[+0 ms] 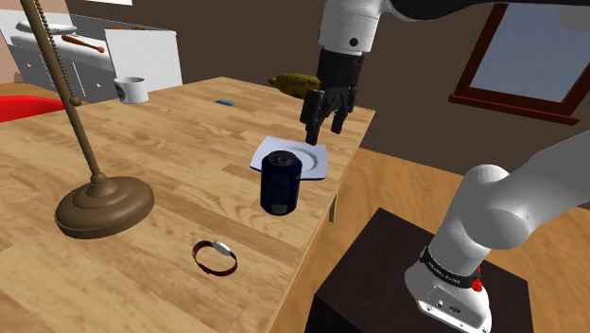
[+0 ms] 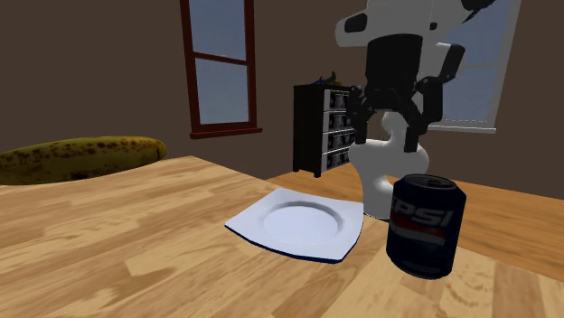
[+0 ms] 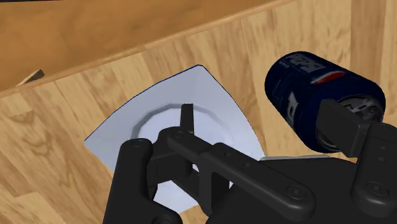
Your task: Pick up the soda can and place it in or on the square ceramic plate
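The wooden table (image 1: 180,151) takes up most of the shoulder view, its edge running past the dark box stand (image 1: 378,274) at the lower right. The white arm (image 1: 511,208) rises from the stand and bends back down over the table's near edge. A brass-coloured lamp base (image 1: 104,203) with a slim leaning stem sits on the shoulder view's left, well apart from the rest.

Close to the table edge by the stand lies the white square plate (image 1: 312,159), flat, with a thin dark blue rim and nothing on it. The black gripper (image 1: 323,123) hangs above the plate, pointing down, its two fingers spread wide with nothing between them; it holds nothing. In the wrist view one finger shows over the plate's well and the other close to the can's top.

The soda can (image 1: 282,183), dark blue with a red, white and blue logo, stands upright on the table just beside the plate, on the second exterior view's right of it. Its long axis is vertical, its top end with the silver lid facing up, and its logo faces the second exterior camera. It stands lower than the fingertips and to one side of them.

A spotted yellow banana (image 1: 293,83) lies at the far table edge, a white mug (image 1: 130,90) stands far back, a reddish-brown band (image 1: 216,255) lies nearest the camera, and a small blue item (image 1: 224,101) rests beyond the plate.
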`<control>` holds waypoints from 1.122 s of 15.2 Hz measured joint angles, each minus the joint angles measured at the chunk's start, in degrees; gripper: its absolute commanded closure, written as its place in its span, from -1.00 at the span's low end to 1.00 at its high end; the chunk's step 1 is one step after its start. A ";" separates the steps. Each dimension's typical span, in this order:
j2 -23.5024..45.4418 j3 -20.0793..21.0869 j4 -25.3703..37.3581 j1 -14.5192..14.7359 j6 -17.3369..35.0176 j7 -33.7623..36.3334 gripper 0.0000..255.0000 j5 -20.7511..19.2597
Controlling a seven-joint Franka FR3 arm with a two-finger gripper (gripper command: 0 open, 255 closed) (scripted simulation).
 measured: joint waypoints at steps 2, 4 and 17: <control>2.69 2.60 3.09 0.23 -0.49 3.01 -1.00 0.35; 5.50 5.11 5.46 0.31 -0.24 5.83 -1.00 0.39; 10.77 10.05 4.45 0.61 5.70 10.52 -1.00 0.29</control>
